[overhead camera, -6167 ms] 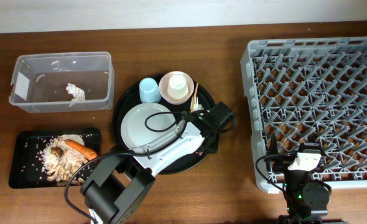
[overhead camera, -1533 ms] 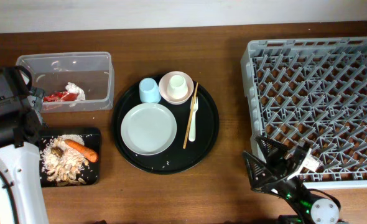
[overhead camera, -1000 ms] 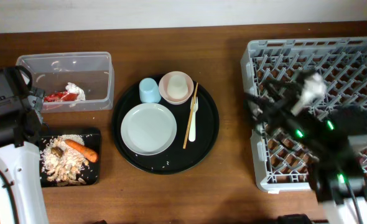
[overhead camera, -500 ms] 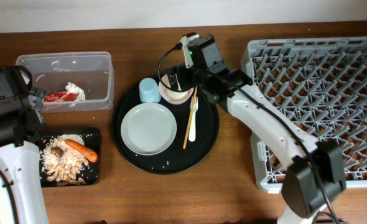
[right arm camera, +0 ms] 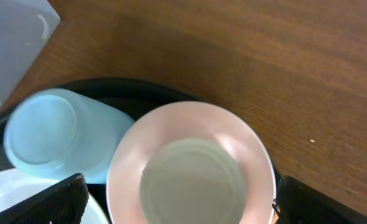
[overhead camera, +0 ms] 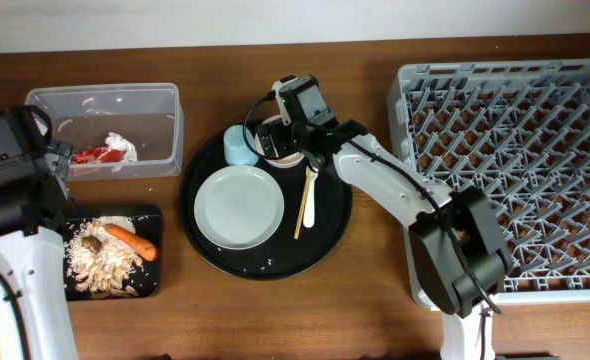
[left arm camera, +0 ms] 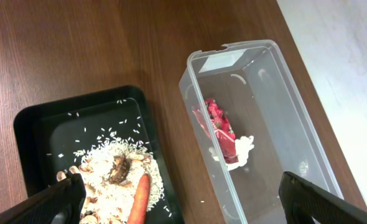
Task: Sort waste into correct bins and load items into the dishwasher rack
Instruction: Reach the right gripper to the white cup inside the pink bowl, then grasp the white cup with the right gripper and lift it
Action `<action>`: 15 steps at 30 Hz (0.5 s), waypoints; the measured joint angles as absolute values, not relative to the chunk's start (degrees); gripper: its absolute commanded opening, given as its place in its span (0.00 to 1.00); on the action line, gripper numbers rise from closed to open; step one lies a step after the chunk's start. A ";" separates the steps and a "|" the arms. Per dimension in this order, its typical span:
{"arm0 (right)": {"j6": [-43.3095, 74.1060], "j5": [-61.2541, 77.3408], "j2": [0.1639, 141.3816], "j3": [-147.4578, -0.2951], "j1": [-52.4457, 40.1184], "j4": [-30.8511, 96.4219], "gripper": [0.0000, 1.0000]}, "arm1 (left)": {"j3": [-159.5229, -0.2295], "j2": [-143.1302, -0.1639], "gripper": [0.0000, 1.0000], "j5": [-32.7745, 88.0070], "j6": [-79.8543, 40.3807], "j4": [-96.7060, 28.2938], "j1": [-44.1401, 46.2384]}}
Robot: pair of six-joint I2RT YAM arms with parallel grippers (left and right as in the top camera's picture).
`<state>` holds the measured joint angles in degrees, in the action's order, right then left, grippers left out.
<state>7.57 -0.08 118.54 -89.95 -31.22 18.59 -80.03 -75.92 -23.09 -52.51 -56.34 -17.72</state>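
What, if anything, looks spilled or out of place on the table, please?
Rice grains lie scattered across the black tray, away from the main heap, and the white cup sits inside the pink bowl. Nothing looks damaged.

The right arm (overhead camera: 395, 190) is reaching to its left, the right gripper (right arm camera: 180, 202) pointing down with jaws spread wide. The left arm (overhead camera: 15, 270) is holding the left gripper (left arm camera: 183, 202) aloft, jaws likewise wide.

Robotics lab bench, wooden table (overhead camera: 375, 60), plain pale wall (overhead camera: 275, 15), two robot arms (overhead camera: 387, 182), grey dishwasher rack (overhead camera: 515, 150)
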 measured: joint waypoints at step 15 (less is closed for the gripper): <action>7.53 -0.21 121.51 -90.02 -31.22 16.95 0.85 | -80.03 -75.92 0.99 -23.09 -52.51 -56.36 -17.72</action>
